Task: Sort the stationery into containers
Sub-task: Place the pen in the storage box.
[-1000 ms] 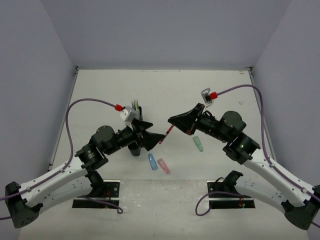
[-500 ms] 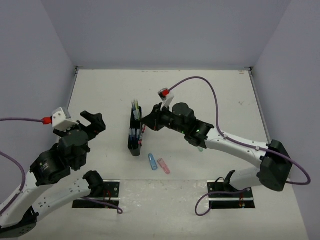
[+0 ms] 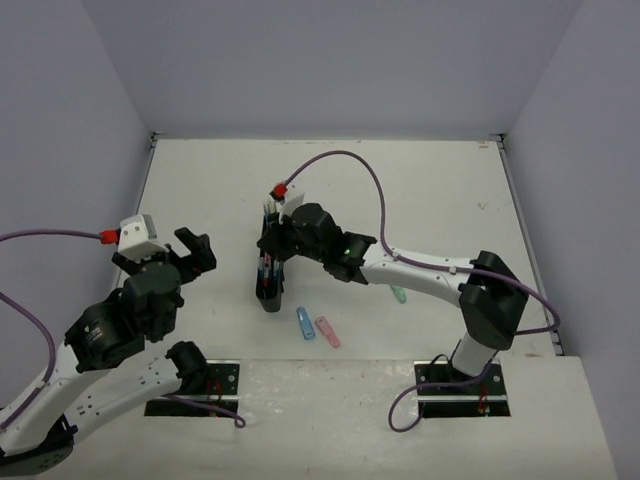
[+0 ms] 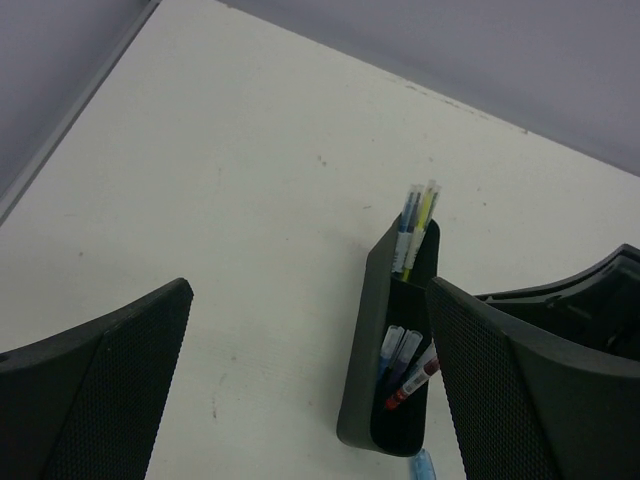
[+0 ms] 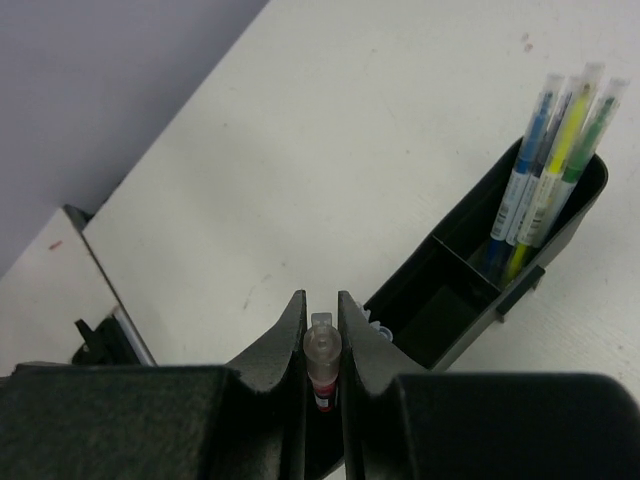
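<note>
The black organiser (image 3: 268, 285) stands at mid-table, with blue, yellow and green pens (image 3: 270, 210) upright in its far compartment. My right gripper (image 3: 272, 252) is over its near end, shut on a red pen with a clear cap (image 5: 321, 352) that points down into the near compartment. In the left wrist view, the red pen (image 4: 412, 385) leans in the organiser (image 4: 362, 370) beside blue and purple pens (image 4: 398, 350). My left gripper (image 3: 192, 250) is open and empty, left of the organiser. Short blue (image 3: 305, 323), pink (image 3: 327, 331) and green (image 3: 398, 294) pieces lie on the table.
Grey walls enclose the white table (image 3: 420, 190) at the back and sides. The right arm stretches across the middle from its base (image 3: 460, 385). The organiser's middle compartment (image 5: 450, 310) looks empty in the right wrist view.
My left arm has drawn back to the left and stands open. My right gripper has carried the red pen left from mid-table to the organiser's near compartment.
</note>
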Robot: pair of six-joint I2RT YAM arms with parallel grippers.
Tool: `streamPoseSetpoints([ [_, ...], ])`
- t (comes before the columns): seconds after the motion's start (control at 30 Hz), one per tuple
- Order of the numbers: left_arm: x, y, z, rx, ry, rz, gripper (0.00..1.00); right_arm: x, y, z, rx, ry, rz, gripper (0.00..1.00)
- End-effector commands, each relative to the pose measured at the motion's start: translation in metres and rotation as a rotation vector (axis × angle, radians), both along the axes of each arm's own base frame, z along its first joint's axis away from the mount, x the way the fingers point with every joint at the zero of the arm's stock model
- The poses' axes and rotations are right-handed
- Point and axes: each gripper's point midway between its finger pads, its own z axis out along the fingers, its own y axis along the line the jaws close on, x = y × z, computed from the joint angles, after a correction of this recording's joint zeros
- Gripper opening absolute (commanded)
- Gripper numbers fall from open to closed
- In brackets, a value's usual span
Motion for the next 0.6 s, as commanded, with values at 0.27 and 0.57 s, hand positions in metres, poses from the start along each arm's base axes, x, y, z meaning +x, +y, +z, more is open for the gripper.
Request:
streamPoseSetpoints([
  [0.27,0.005,-0.011,-0.022,0.084,0.057,-0.043,1.00,-0.007,0.004,0.018,-0.014,-0.036,0.013,0.52],
  [0.57,0.012,-0.039,-0.045,0.136,0.105,-0.167,1.00,-0.003,-0.174,-0.015,-0.289,0.094,-0.294,0.57],
])
